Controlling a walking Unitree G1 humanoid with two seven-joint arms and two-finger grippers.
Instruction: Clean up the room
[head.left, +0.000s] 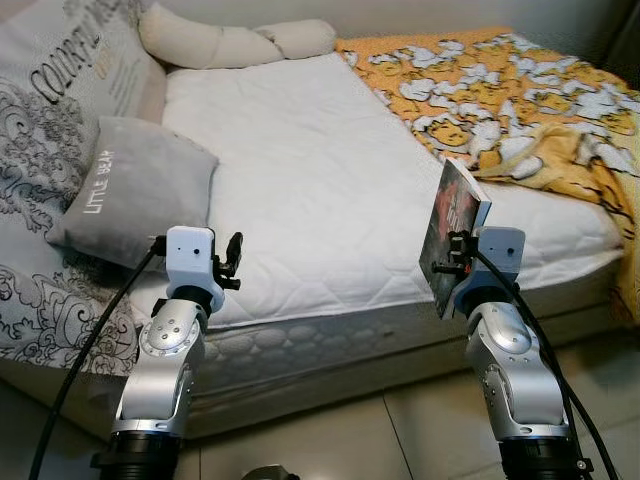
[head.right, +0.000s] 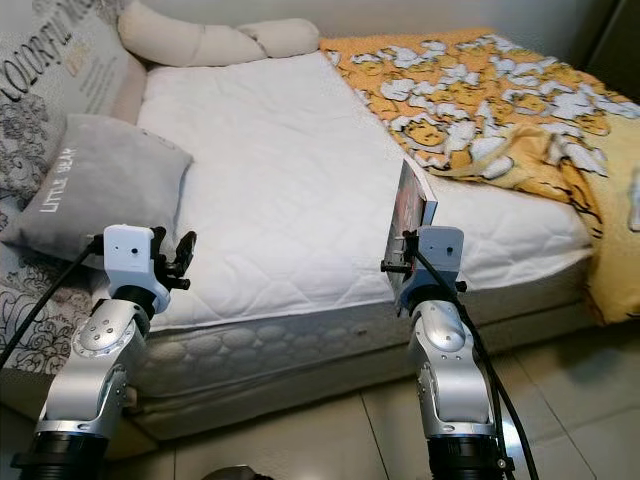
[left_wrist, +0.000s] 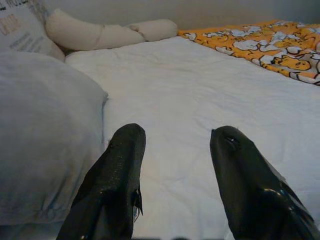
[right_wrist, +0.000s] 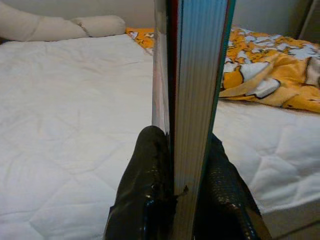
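One book (head.left: 455, 235) is held upright, pinched tight by the right pincer (right_wrist: 175, 150) near the bed (head.left: 320, 180) edge. Nothing is held by the left pincer (left_wrist: 175, 150), whose fingers are spread apart beside a grey pillow (head.left: 140, 190).

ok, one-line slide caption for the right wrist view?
Right gripper clamps an upright book over the white mattress.

A low bed (head.left: 330, 190) with a white quilted mattress stands on a pale tiled floor (head.left: 400, 430).

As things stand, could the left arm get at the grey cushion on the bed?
Probably yes. The left gripper is open and holds nothing, and the grey cushion lies on the mattress just beside it, with nothing between them.
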